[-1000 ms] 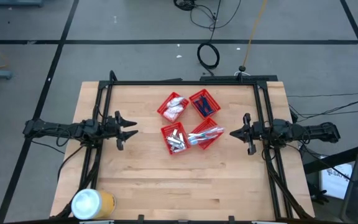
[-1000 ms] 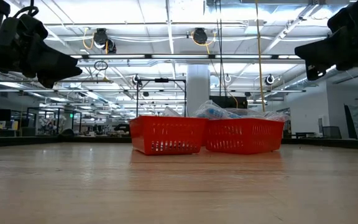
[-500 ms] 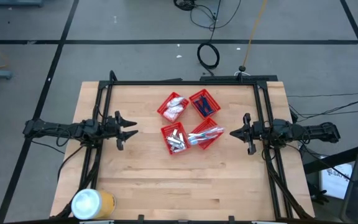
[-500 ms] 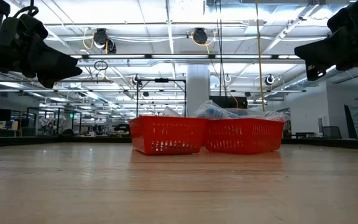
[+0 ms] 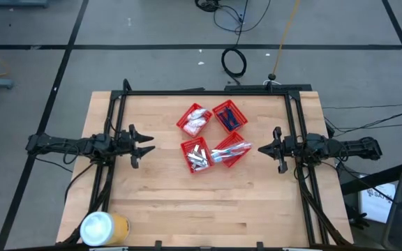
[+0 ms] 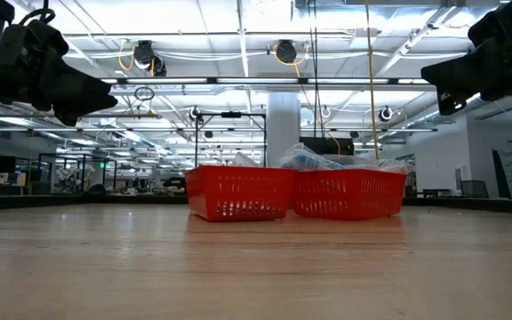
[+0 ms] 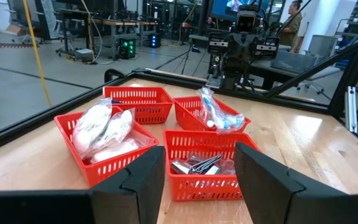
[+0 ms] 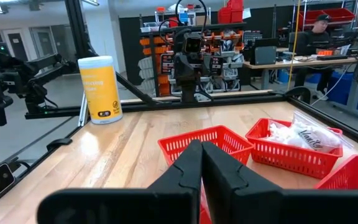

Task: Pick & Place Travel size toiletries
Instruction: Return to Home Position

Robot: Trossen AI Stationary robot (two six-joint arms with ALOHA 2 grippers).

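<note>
**High view.** We find nothing changed over the last second. The left gripper (image 5: 147, 145) and the right gripper (image 5: 260, 148) hover where they did, at the left and right sides of the wooden table (image 5: 187, 202). Both are well apart from the four red baskets (image 5: 184, 149) clustered at centre. We judge both arms to be already parked at home and the sorting apparently complete. The travel size toiletries (image 5: 196, 120) lie inside the baskets:
- white packs in the upper-left basket;
- dark blue razors (image 5: 230, 117) in the upper-right;
- silvery pieces (image 5: 198, 157) in the lower-left;
- a clear pack (image 5: 232, 146) in the lower-right.

No item shows loose on the board. A yellow can (image 5: 103, 228) stands at the table's lower-left corner.

**Low view.** The baskets sit flat on the pale wood. The two arms hang high at the upper corners, touching nothing. Behind them opens a large hall with bright ceiling lights.

**Left wrist view.** The left gripper's fingers (image 7: 129, 186) are partly open with nothing between them. The baskets lie ahead and the other arm stands beyond them.

**Right wrist view.** The right gripper's fingers (image 8: 188, 177) are pressed together and hold nothing. Workbenches and a person (image 8: 319, 25) occupy the room behind.
</note>
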